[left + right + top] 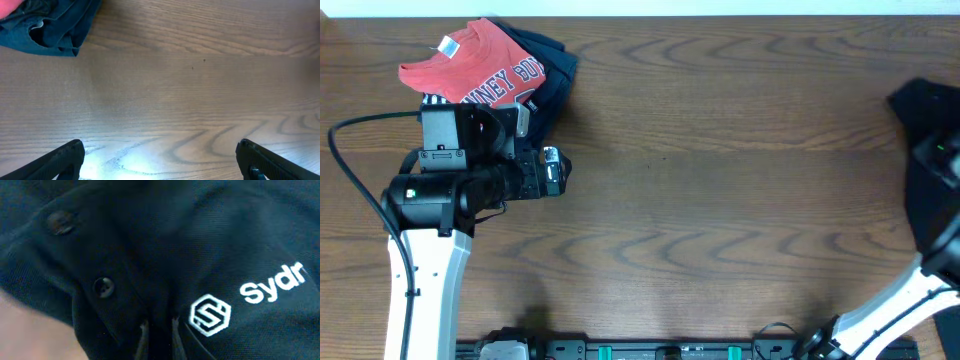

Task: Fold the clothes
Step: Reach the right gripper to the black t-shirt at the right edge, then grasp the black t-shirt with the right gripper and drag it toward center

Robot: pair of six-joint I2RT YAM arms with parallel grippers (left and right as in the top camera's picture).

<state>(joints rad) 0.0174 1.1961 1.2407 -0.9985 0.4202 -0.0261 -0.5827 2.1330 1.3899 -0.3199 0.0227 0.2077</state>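
The clothes, a black shirt (923, 105), lie bunched at the table's far right edge. In the right wrist view the black shirt (220, 245) fills the frame, with two buttons and a white hexagon logo (210, 315) beside white lettering. My right gripper (159, 340) is pressed into it, its two fingers close together with a ridge of black fabric pinched between them. From overhead that gripper merges with the dark cloth. My left gripper (552, 172) hovers over bare wood at the left, far from the shirt. The left gripper (160, 160) is wide open and holds nothing.
A red T-shirt with white lettering (475, 68) lies on a navy garment (548, 62) at the back left, just behind my left arm. The navy garment (50, 25) shows at the top left of the left wrist view. The table's front rail (650, 350) runs along the near edge.
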